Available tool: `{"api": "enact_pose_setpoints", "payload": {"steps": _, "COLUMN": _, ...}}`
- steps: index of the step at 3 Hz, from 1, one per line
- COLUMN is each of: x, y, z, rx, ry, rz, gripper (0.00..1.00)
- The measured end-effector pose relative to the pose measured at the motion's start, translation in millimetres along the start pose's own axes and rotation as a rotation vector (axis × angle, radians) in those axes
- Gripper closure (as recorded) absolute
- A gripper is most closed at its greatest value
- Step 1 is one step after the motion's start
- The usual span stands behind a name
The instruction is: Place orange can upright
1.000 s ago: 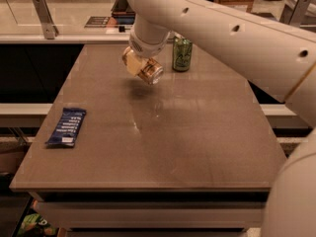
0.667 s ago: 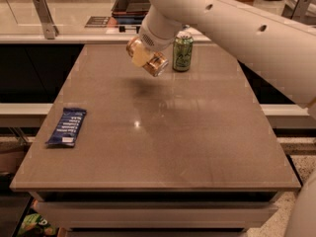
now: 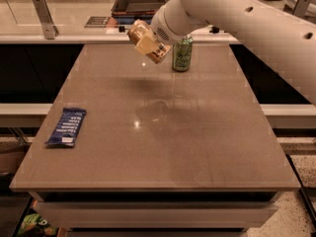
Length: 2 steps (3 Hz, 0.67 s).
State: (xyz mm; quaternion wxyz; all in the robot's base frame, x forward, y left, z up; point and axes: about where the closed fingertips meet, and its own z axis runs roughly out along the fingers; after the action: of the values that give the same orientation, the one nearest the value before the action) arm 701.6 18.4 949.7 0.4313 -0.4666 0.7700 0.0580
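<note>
Above table point(image 3: 148, 162) far end, gripper point(image 3: 152, 42) holds tilted orange can point(image 3: 142, 35).

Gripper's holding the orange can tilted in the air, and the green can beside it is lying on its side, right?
No: the camera view shows the green can standing upright on the table. The rest is right: the gripper holds the orange can tilted in the air beside it.

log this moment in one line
gripper: holds orange can tilted above table | green can: upright beside it | blue packet: left edge
</note>
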Motion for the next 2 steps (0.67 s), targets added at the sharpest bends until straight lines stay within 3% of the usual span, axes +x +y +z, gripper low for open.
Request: {"api": "enact_pose_setpoints", "payload": {"steps": 2, "x": -27, "y": 19, "z": -4, "rx": -0.034, "ry": -0.16, "rz": -0.077, "gripper": 1.0}}
